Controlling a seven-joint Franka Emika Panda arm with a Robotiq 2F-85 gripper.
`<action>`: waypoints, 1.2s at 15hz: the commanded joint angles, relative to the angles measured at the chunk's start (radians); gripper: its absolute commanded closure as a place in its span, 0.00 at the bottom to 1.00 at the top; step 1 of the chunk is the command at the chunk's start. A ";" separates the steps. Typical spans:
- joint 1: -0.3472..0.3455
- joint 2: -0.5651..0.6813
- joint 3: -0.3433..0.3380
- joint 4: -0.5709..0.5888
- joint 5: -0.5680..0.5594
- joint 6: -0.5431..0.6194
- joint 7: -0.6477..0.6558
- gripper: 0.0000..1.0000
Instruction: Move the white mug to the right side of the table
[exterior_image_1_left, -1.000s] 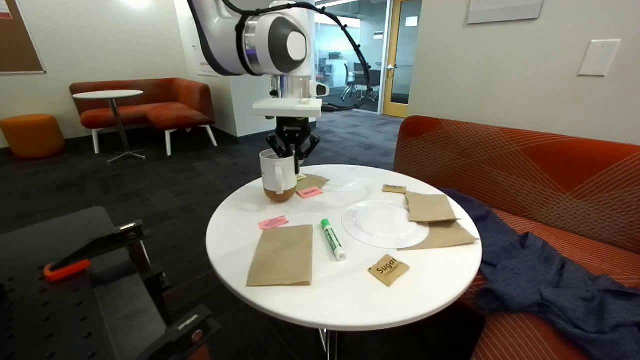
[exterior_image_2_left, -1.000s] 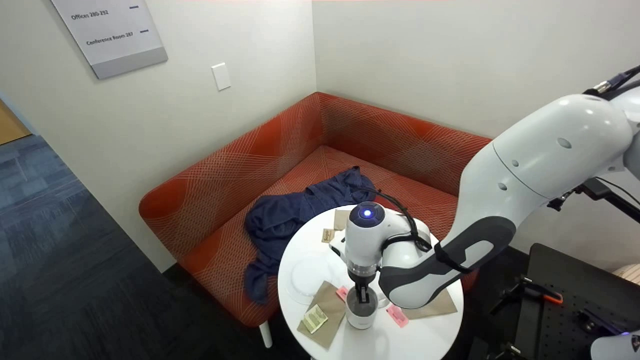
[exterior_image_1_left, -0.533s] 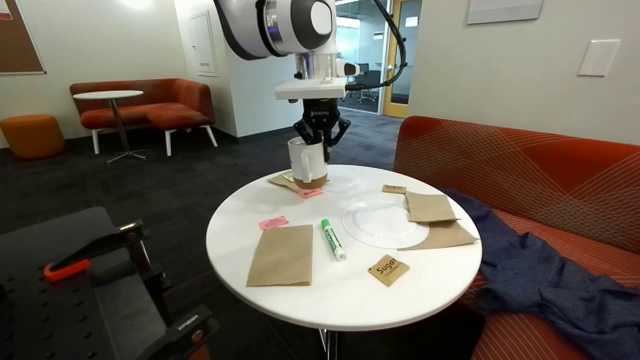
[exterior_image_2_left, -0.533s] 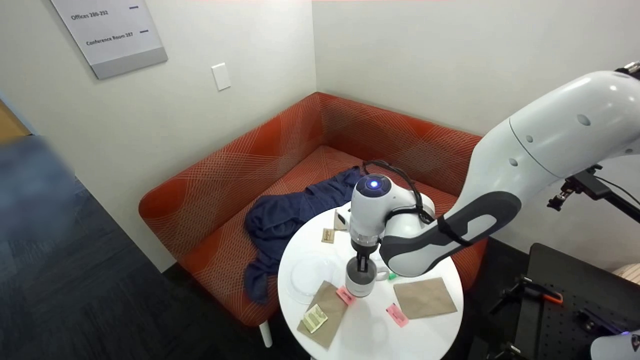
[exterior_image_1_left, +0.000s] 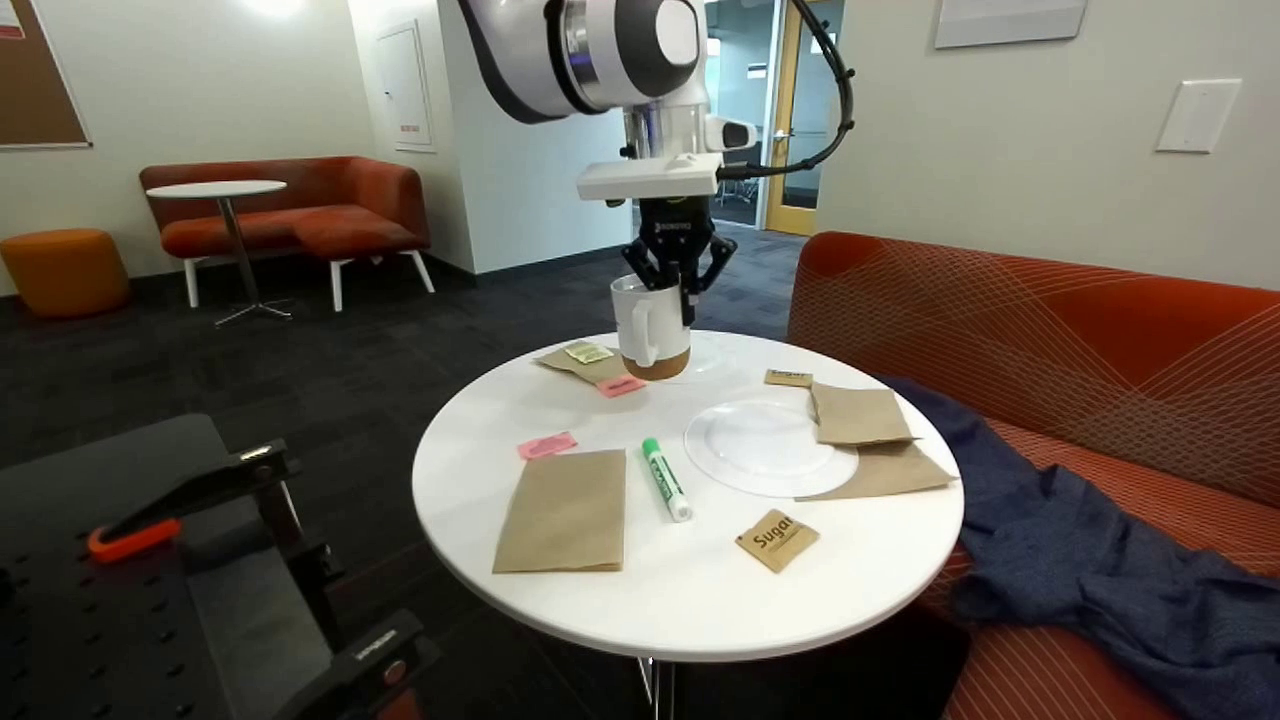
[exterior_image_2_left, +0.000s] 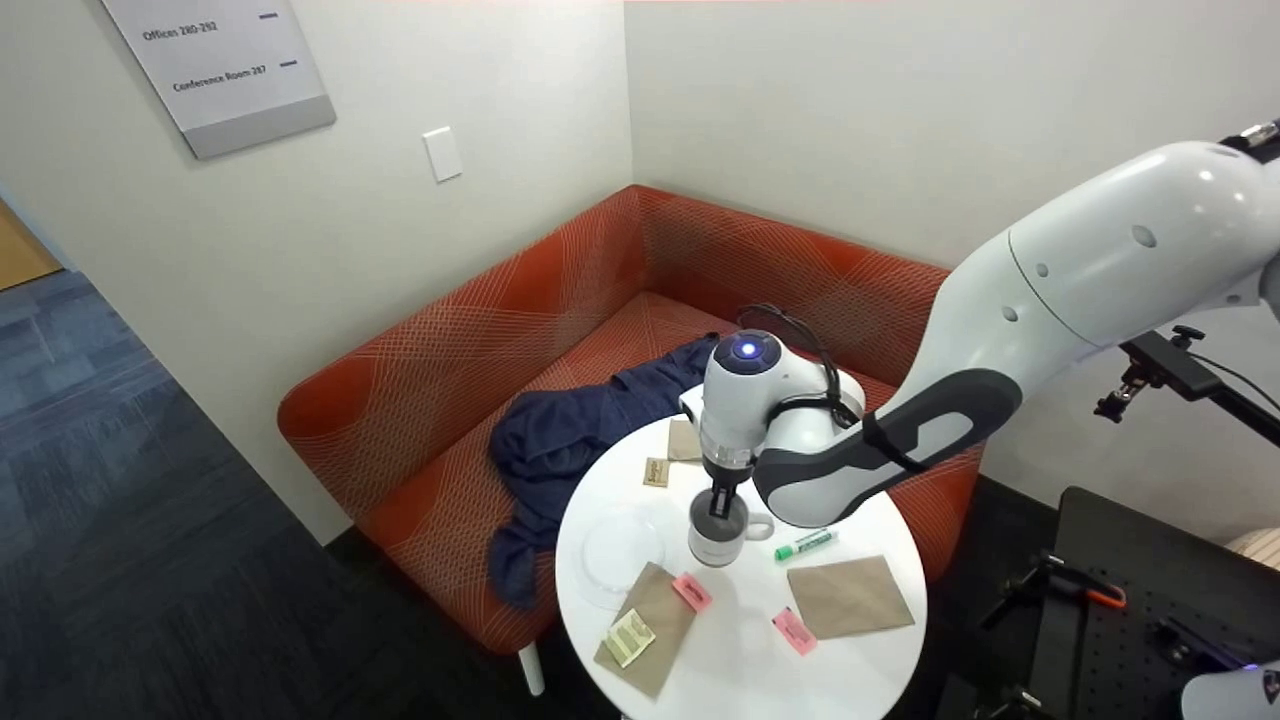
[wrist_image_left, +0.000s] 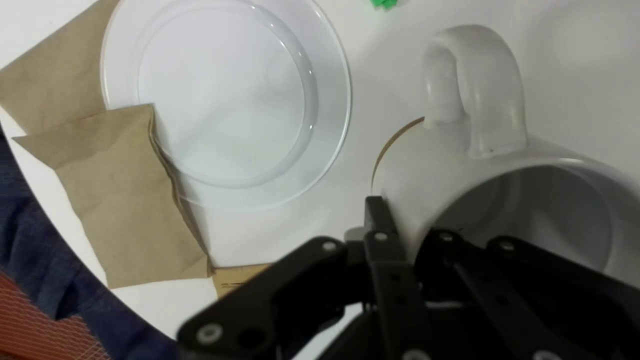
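White, brown at the bottom, the mug (exterior_image_1_left: 650, 328) hangs above the table (exterior_image_1_left: 700, 590), and I have it pinched in the gripper (wrist_image_left: 407, 229): one finger (wrist_image_left: 379, 216) lies along the outside of its wall, its mate reaches inside. In my wrist view the handle (wrist_image_left: 495, 90) points away from the gripper. In an exterior view the mug shows over the far part of the table, partly covering a clear plate (exterior_image_2_left: 620, 550). Whether it hangs quite level, I can't tell.

My arm (exterior_image_2_left: 1090, 270) comes in from the right edge of an exterior view. On the table, a pen (exterior_image_1_left: 667, 480) with a green cap lies between a brown paper (exterior_image_1_left: 565, 512) and a second plate (exterior_image_1_left: 765, 447). I see a pink packet (exterior_image_1_left: 547, 445) just beside that paper. Another pink packet (exterior_image_1_left: 620, 385) lies at the edge of a second paper (exterior_image_2_left: 665, 612), which bears a yellow packet (exterior_image_2_left: 631, 638). A third paper (exterior_image_1_left: 860, 415) overlaps a fourth paper (exterior_image_1_left: 880, 477) at the second plate's rim. One sugar packet (exterior_image_1_left: 779, 540) lies on the table in front of that plate, another sugar packet (exterior_image_1_left: 789, 378) beyond it. A blue cloth (exterior_image_2_left: 600, 420) lies rumpled on the red bench (exterior_image_2_left: 450, 330).
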 joint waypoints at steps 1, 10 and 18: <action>0.000 0.029 -0.011 0.063 -0.014 -0.046 0.057 0.97; -0.012 0.097 -0.004 0.109 0.003 -0.043 0.066 0.97; -0.004 0.108 -0.009 0.118 -0.003 -0.047 0.072 0.57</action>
